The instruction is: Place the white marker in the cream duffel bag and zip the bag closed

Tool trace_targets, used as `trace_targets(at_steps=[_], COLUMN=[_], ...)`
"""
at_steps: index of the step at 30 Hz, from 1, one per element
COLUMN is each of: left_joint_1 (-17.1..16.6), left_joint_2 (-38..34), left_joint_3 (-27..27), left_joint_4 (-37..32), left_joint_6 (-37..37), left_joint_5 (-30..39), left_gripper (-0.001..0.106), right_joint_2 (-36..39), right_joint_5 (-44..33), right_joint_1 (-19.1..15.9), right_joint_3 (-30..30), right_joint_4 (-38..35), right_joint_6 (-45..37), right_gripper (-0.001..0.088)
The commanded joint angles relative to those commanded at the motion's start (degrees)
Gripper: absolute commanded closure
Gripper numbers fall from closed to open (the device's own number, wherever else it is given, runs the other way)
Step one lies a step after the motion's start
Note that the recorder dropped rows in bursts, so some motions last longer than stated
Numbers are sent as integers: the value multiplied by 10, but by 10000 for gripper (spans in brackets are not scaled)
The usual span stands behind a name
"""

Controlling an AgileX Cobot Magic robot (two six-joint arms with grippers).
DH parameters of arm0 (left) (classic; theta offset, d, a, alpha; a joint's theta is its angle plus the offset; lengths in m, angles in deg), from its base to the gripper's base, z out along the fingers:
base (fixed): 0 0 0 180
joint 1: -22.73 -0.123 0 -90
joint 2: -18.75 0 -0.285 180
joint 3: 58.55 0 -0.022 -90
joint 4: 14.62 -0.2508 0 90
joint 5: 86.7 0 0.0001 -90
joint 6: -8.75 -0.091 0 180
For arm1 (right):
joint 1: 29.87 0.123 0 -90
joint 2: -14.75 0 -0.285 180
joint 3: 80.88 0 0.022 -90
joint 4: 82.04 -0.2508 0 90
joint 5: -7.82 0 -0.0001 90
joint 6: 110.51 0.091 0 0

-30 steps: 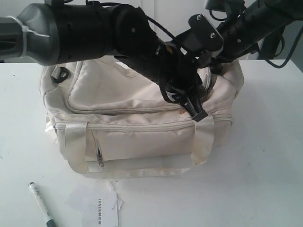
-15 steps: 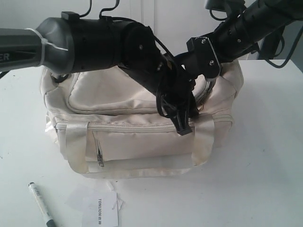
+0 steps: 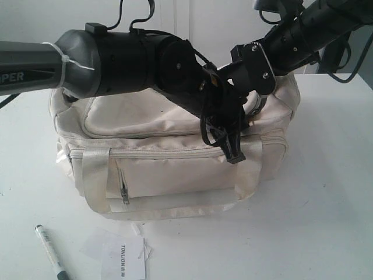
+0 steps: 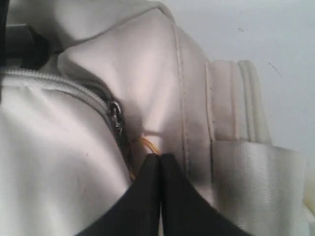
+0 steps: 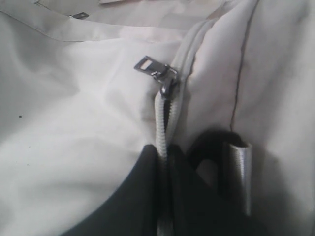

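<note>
Cream duffel bag (image 3: 175, 169) zipper (image 5: 166, 110) pinched by right claw (image 5: 165, 151); left claw (image 4: 161, 158) closed.

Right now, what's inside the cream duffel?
Interior not visible: the fabric of the cream duffel bag covers it. The white marker lies outside, on the table.
</note>
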Motion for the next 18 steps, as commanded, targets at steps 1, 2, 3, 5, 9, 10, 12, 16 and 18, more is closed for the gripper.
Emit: trace_targets(at_steps=[1,2,3,5,9,10,12,16,18], left_joint_1=[0,0,0,0,0,0,0,0,0], left_joint_2=[0,2,5,15,36,40,44,46,46], left_joint_3=[0,0,0,0,0,0,0,0,0], left_joint_4=[0,0,0,0,0,-1,-5,-5,-5], left_joint_6=[1,8,13,17,17,17,17,20,20], left_joint_5=[2,2,3,4,9,10,10,22,36], left_gripper=[1053,1053,1053,1053,1053,1053,1053,1053,1053], right_joint_2=[0,0,0,0,0,0,0,0,0], right_joint_5=[0,0,0,0,1,3,3,3,3], right_joint_1=[0,0,0,0,0,0,0,0,0], right_joint_3=[0,0,0,0,0,0,0,0,0], right_joint_4=[0,0,0,0,0,0,0,2,2], right_joint_6=[-1,-1,-1,-2,-4,-4,-4,-4,-4], right_gripper=[868,868,868,868,868,868,868,868,868])
